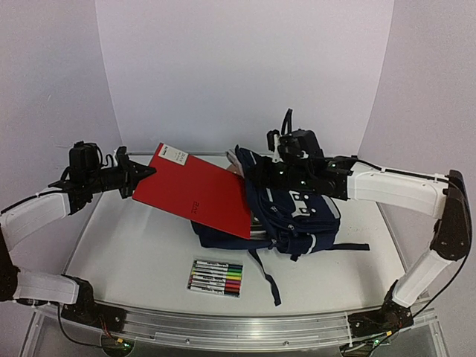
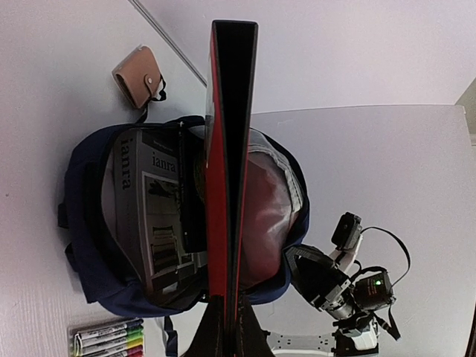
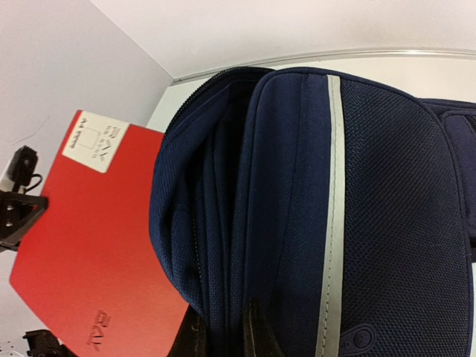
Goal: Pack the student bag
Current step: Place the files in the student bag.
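White worktop (image 1: 134,253): left end effector (image 1: 141,175) clamps red folder (image 1: 193,190) at student bag (image 1: 297,216) mouth, right end effector (image 1: 249,172) pinches its rim; markers (image 1: 216,277), 6 o'clock, unpacked.

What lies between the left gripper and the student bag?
A red folder: the left gripper is shut on one edge, and the opposite edge reaches into the student bag. The top external view shows it.

Binder (image 1: 195,190) pokes into student bag (image 1: 297,223) from left; markers (image 1: 216,278) lie in front.

White arm shells (image 1: 394,186), black joints (image 1: 450,230)
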`<state>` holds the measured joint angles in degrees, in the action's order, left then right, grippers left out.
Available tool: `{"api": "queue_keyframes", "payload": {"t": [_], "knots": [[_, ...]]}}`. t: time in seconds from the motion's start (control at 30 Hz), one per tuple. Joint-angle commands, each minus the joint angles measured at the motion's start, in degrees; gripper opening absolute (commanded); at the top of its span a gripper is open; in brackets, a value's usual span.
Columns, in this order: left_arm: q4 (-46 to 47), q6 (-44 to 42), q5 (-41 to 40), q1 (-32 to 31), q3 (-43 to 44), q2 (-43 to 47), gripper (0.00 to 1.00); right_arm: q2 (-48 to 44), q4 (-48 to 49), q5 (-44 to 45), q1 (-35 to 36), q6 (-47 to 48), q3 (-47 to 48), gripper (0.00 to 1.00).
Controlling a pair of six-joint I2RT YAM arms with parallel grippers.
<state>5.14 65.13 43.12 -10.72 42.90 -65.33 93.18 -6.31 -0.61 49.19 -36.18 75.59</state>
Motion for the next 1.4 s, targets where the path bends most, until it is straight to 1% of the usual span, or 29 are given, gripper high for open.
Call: {"api": "queue_keyframes", "payload": {"t": [0.0, 0.13, 0.33, 0.6, 0.87, 0.97, 1.1, 1.23, 1.37], "knots": [[14.0, 4.2, -2.8, -2.9, 0.4, -2.5, 0.0, -5.1, 14.3, -3.0, 1.3, -0.3, 1.6, 0.0], [16.8, 3.7, -6.1, -5.4, 1.4, -5.9, 0.0, -5.6, 15.3, -3.1, 1.8, -0.6, 1.2, 0.0], [24.4, 4.6, -12.6, -9.0, 1.6, -10.7, 0.0, -6.1, 16.7, -3.1, 2.5, -1.0, 0.5, 0.0], [28.8, 4.7, -17.3, -10.2, 2.0, -13.9, 0.0, -5.9, 17.7, -3.2, 3.2, -1.4, -0.3, 0.0], [33.8, 5.4, -22.0, -14.9, 2.8, -19.3, 0.0, -5.7, 20.1, 0.0, 4.2, -2.2, -0.9, 0.0], [34.0, 5.4, -23.8, -18.3, 3.6, -22.0, 0.0, -5.6, 22.1, 3.5, 4.9, -2.5, -1.5, 0.0], [34.0, 6.5, -27.0, -21.9, 3.9, -25.0, 0.0, -4.9, 25.7, 6.0, 5.3, -3.1, -2.1, 0.0], [34.7, 7.5, -29.5, -24.6, 4.8, -28.7, 0.0, -2.9, 28.4, 5.4, 5.8, -3.4, -0.9, 0.0], [34.1, 8.3, -28.6, -26.5, 7.6, -33.4, 0.0, -0.5, 29.0, 4.0, 6.3, -3.2, 1.0, 0.0]]}}
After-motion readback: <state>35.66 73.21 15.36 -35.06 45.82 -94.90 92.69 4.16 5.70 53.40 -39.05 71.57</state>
